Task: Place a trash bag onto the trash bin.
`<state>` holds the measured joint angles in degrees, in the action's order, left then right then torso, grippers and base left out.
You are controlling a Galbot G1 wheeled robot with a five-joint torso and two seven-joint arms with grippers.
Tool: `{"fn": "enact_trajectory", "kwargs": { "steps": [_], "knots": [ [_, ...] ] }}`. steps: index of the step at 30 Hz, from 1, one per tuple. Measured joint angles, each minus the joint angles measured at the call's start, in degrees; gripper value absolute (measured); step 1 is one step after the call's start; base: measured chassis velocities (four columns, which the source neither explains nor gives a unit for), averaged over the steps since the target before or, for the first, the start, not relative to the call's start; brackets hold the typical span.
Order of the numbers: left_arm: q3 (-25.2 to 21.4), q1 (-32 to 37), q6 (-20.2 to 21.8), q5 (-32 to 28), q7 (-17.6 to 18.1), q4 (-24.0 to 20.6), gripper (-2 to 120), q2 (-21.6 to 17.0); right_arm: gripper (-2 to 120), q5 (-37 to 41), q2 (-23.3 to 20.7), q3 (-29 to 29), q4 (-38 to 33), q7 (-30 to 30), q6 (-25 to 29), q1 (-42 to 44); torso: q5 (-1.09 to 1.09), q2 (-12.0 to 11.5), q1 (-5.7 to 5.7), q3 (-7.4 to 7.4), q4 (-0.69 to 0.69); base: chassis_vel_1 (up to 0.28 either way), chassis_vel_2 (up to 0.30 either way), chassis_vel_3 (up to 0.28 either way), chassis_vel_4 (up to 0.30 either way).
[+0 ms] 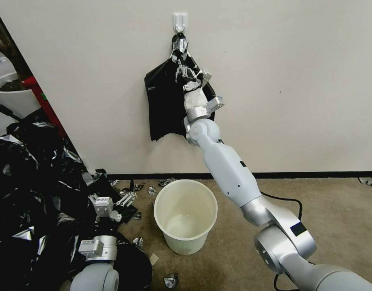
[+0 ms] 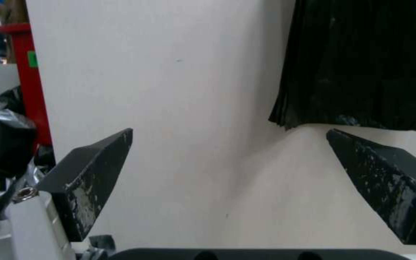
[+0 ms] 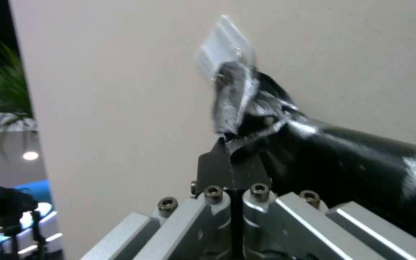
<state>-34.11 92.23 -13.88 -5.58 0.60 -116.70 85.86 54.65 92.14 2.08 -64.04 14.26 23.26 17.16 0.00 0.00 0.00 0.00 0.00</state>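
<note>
Trash bag (image 1: 165,101) hangs flat vs wall (image 1: 295,81) from white hook (image 1: 180,21), black film w/ silvery knotted top. Trash bin (image 1: 186,220) stands upright on carpet (image 1: 327,210) below it, well apart. R gripper (image 3: 230,144) up at bag's neck just under hook, fingers pinched together on film. L gripper (image 2: 227,159) low by black plastic heap (image 1: 28,182), jaws spread wide, holding nothing.
</note>
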Motion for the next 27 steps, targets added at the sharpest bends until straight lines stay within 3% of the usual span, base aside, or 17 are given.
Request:
{"fn": "enact_trajectory", "kwargs": {
  "steps": [27],
  "knots": [
    [-0.38,-0.19,-2.64,-0.12,0.00,2.52,100,-0.53,0,5.13,-2.29,1.54,-11.41,22.95,-0.01,15.16,0.00,0.00,0.00,0.00,0.00,0.000,0.000,0.000,0.000]
  ]
}}
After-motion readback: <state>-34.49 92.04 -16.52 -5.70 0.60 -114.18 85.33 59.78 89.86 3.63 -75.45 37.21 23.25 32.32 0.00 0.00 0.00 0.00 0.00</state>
